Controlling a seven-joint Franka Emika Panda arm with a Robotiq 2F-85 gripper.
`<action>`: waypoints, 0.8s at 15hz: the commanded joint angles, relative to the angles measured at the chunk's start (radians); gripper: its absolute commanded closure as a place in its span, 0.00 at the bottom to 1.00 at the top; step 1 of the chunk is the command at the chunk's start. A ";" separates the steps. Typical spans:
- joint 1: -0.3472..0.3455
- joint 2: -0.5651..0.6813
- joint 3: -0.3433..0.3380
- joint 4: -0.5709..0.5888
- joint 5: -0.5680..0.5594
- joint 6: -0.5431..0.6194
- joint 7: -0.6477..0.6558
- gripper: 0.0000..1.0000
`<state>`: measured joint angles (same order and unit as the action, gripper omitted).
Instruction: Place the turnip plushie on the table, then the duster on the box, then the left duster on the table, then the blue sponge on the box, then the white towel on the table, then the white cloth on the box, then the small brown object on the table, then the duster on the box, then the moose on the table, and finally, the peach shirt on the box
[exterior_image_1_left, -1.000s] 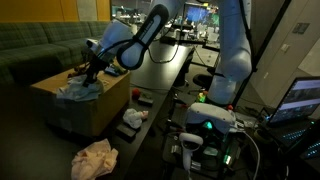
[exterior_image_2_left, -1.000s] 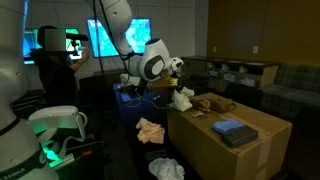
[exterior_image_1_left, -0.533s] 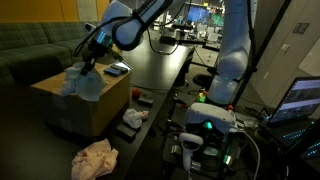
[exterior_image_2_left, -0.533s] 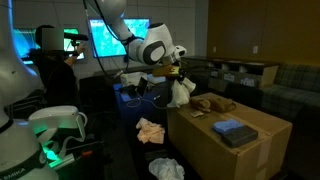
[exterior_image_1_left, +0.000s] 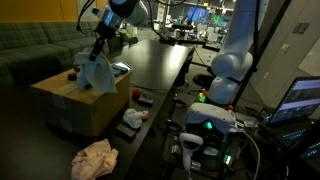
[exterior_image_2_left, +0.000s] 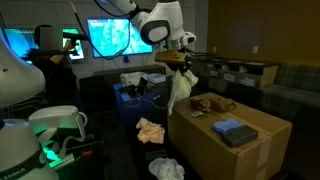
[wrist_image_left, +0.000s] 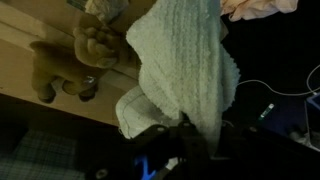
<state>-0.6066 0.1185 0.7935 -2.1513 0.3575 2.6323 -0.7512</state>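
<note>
1. Since the white towel (exterior_image_1_left: 97, 72) hangs from my end effector (exterior_image_1_left: 102, 40) above the box (exterior_image_1_left: 85, 112), I judge step 5 is in hand: towel → surface.
2. End effector state: fingers pressed together on the towel's top edge, pinching it. Wrist view shows it bunched btwn them, w/ the rest draping down.
3. Towel pos: in the air, lower hem near the box edge that faces the dark surface (exterior_image_1_left: 160, 65). Can't tell whether the hem touches the box.
4. On the box top: moose (exterior_image_2_left: 210, 103) and blue sponge (exterior_image_2_left: 236, 129), both apart from the towel. Peach shirt (exterior_image_1_left: 95, 158) lies low in front of the box, on the dark surface it seems.
5. Next move, my judgement: carry sideways over the surface w/ enough height that the hem doesn't drag on the moose or catch the box edge. Then lower and spread the fingers once the towel rests on a bare patch.
6. Risk, as I judge it: loose cloth swings and the pinch is on one edge only, so a fast move could shake it out early.
</note>
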 joint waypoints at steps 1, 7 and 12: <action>0.126 -0.157 -0.220 -0.028 0.141 -0.135 -0.108 0.97; 0.387 -0.270 -0.644 -0.138 0.061 -0.241 -0.098 0.97; 0.461 -0.272 -0.800 -0.221 -0.043 -0.198 -0.058 0.97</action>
<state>-0.1942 -0.1311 0.0638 -2.3191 0.3721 2.4001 -0.8455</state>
